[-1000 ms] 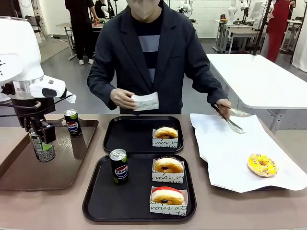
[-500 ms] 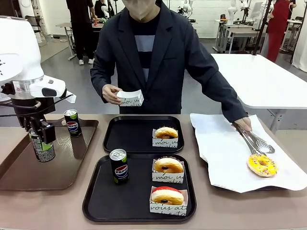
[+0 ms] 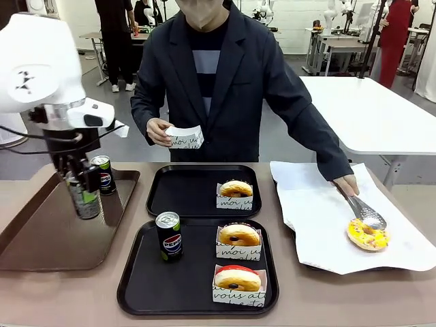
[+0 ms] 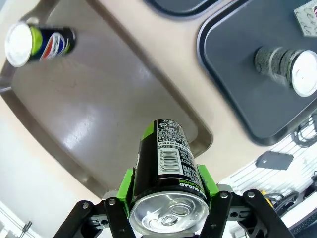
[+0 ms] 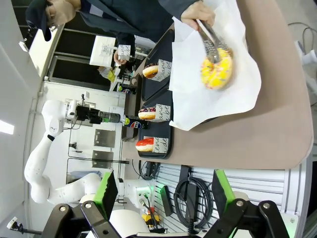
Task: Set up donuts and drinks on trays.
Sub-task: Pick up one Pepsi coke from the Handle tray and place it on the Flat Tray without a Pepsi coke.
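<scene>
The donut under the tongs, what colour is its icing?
Yellow, with small multicoloured sprinkles. The donut shows best in the front view.

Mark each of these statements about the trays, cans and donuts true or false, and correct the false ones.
1. The left gripper is shut on a soda can. True.
2. The near black tray holds two donuts and one can. True.
3. The far black tray holds a can. False: it holds a single donut on its sleeve and no can.
4. The person's tongs are on the yellow donut. True.
5. The right gripper holds a donut. False: its jaws stand open with nothing between them.
6. The person's other hand is empty. False: it holds a white paper sleeve.
</scene>
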You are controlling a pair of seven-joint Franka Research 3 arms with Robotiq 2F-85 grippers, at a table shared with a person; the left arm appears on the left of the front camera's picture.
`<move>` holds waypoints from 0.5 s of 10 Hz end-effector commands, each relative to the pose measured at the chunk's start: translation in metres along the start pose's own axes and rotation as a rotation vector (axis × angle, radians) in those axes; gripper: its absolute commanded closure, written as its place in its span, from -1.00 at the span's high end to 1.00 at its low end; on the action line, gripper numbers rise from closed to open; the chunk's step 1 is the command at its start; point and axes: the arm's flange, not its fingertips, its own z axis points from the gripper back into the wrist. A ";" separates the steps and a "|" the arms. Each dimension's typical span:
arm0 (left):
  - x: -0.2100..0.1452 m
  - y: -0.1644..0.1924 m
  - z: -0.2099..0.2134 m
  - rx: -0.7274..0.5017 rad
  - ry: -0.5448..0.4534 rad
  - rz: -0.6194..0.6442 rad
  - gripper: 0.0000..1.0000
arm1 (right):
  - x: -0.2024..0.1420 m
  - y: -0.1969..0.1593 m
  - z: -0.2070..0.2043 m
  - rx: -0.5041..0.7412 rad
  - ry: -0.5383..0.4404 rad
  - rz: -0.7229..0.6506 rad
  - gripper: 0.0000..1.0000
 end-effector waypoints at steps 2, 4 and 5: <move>0.034 -0.005 0.010 -0.035 -0.002 0.035 0.19 | -0.007 0.000 0.007 0.020 -0.016 0.013 1.00; 0.027 -0.005 0.006 -0.018 -0.011 0.007 0.19 | -0.007 0.000 0.007 0.020 -0.016 0.013 1.00; 0.027 -0.005 0.006 -0.018 -0.011 0.007 0.19 | -0.007 0.000 0.007 0.020 -0.016 0.013 1.00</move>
